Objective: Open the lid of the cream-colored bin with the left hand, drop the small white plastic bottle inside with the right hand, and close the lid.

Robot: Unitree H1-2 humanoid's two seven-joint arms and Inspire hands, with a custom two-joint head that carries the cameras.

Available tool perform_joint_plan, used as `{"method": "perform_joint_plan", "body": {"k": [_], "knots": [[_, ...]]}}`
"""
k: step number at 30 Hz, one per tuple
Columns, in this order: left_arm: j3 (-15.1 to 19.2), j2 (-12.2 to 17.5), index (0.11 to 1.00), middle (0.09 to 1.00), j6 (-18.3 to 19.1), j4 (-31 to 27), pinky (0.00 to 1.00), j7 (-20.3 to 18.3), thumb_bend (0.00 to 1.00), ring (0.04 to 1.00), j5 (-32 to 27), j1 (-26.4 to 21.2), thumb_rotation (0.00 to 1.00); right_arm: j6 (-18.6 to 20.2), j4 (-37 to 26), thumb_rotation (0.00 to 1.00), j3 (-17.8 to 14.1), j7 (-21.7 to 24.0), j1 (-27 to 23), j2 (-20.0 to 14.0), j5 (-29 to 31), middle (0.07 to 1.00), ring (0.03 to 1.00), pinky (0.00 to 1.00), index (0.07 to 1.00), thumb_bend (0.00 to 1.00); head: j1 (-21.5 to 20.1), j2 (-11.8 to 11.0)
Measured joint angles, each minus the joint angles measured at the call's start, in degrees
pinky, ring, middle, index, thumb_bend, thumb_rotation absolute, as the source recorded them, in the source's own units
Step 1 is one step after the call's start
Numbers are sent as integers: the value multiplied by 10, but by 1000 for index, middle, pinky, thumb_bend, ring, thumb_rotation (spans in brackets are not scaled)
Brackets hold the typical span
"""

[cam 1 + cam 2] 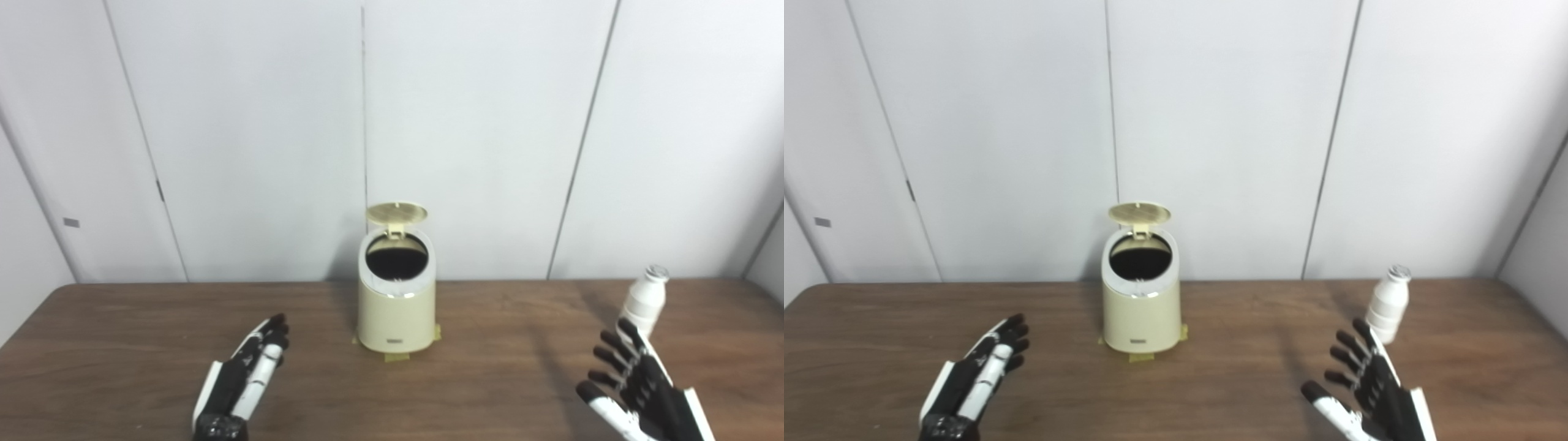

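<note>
While the brown wooden table [122, 343] is viewed from the left, the left hand [245, 373] is met first, held well above the wood with its fingers stretched out and nothing grasped. At the middle, the cream-colored bin [396, 306] is stood upright near the white wall panels [257, 135], and its round lid [397, 214] is raised on the rear hinge, so the dark inside is exposed. Farther right, the small white plastic bottle [645, 300] is stood upright on the table. Just in front of it, the right hand [637, 386] is spread wide and empty, apart from the bottle.
</note>
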Motion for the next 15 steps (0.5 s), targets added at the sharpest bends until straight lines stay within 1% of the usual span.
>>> {"method": "perform_joint_plan", "body": {"k": [2,4,8,10,12,13,14,15], "knots": [[0,5,948,920,0,0,950,-1,551,916,-6,4,769,0,2,327,-10,-2,0,-6,0,877,844,758,916,723,-18,4],[1,8,957,926,0,0,963,-1,557,923,-11,9,767,0,6,355,-15,-7,0,-14,-12,860,818,736,909,759,-37,9],[0,19,964,929,0,0,967,-3,566,927,-13,13,782,4,-4,319,-24,-22,-2,-15,-34,845,799,689,894,757,-69,18],[2,27,971,941,1,0,988,-3,570,942,-20,13,779,18,-17,295,-24,-28,-6,-11,-42,851,809,712,893,744,-77,21],[3,36,982,955,0,1,997,-8,551,954,-25,13,792,32,-32,268,-24,-31,-10,-6,-49,853,810,710,873,758,-103,26],[3,43,984,957,0,2,998,-14,549,956,-29,12,792,43,-41,268,-25,-33,-13,-4,-52,853,811,710,872,759,-103,26],[4,47,989,966,-1,3,999,-16,549,961,-33,12,783,48,-46,283,-26,-35,-15,-3,-55,858,815,714,888,768,-129,31],[6,49,991,969,-4,5,1000,-19,549,962,-38,12,780,56,-49,288,-27,-37,-18,-3,-65,859,817,715,894,771,-132,31]]}}
